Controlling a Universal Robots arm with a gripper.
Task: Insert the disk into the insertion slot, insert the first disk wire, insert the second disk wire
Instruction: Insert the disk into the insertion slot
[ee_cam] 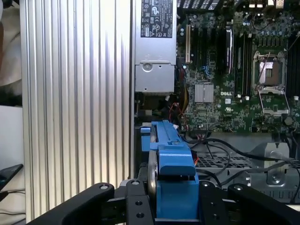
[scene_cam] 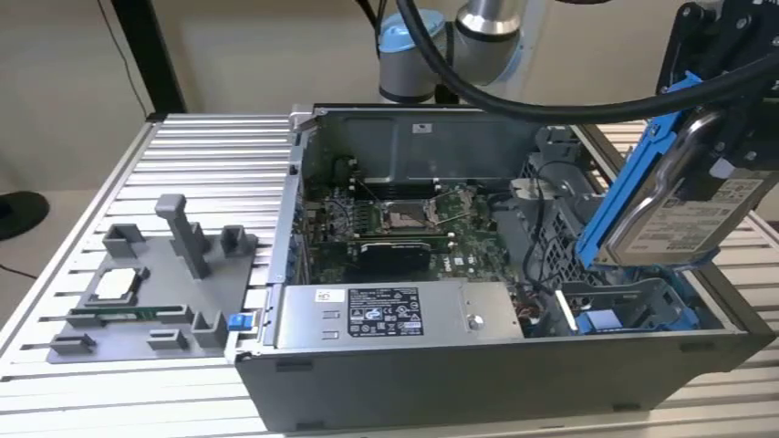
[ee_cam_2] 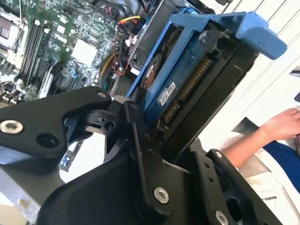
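- your gripper (scene_cam: 724, 160) is clamped on the disk (scene_cam: 673, 222). in the first wrist view its fingers (ee_cam: 212, 206) press both sides of the blue carrier frame (ee_cam: 174, 161).
- the disk hangs tilted above the open pc case (scene_cam: 487, 383), over the case's near corner at the exterior view's right. it looks clear of the case walls.
- the bay (scene_cam: 623, 315) with blue fittings in that corner of the case looks like the insertion slot to me, and nothing sits in it. so i'd call step one not yet done.
- in the second wrist view the disk's connector edge (ee_cam_2: 190, 86) is bare, with no wire plugged in. both wire steps are open.
- loose cables (scene_cam: 535, 297) lie inside the case beside the bay. i can't tell which of them are the disk wires.
- my read: none of the three steps is complete.
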